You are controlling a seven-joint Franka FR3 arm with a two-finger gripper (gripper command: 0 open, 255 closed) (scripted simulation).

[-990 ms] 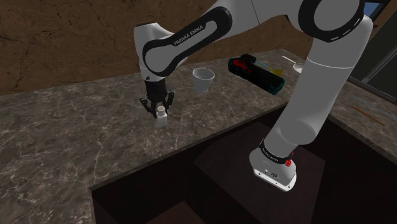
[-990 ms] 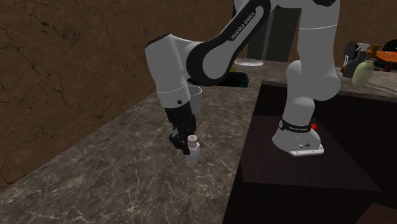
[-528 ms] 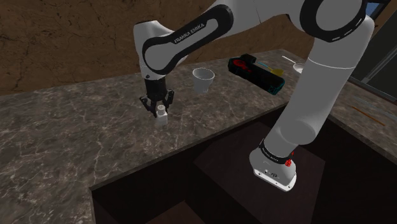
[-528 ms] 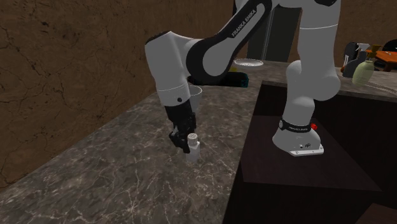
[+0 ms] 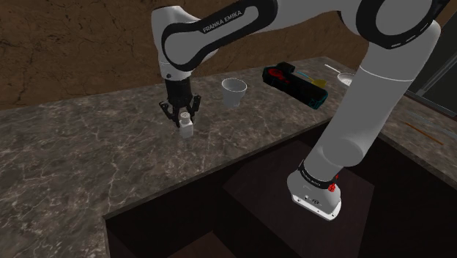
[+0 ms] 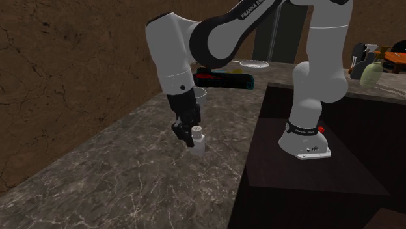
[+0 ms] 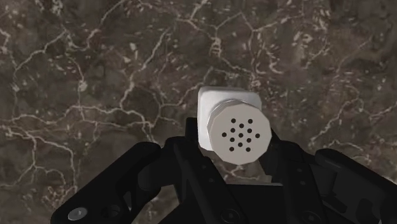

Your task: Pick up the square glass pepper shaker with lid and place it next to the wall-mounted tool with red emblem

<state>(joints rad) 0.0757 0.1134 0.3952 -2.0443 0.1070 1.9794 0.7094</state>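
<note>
The hand [image 5: 184, 120] clasps the pepper shaker [image 7: 232, 130], apparently just above the countertop [image 5: 73, 161].

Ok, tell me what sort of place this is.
Probably a home kitchen: a long dark marble counter runs along a brown wall, a white cup stands on it, and there is a shaker with a perforated lid.

Dark marble tabletop [image 5: 88, 154], with broad open surface toward the shoulder view's left. A white cup [image 5: 233, 91] stands between the pepper shaker [image 5: 187, 129], clasped in the fingers [image 7: 184, 162], and the black tool with red emblem [image 5: 294, 83] near the back edge. A brown wall [image 5: 73, 44] closes the back; a dark sunken recess [image 5: 256, 198] borders the front edge.
</note>
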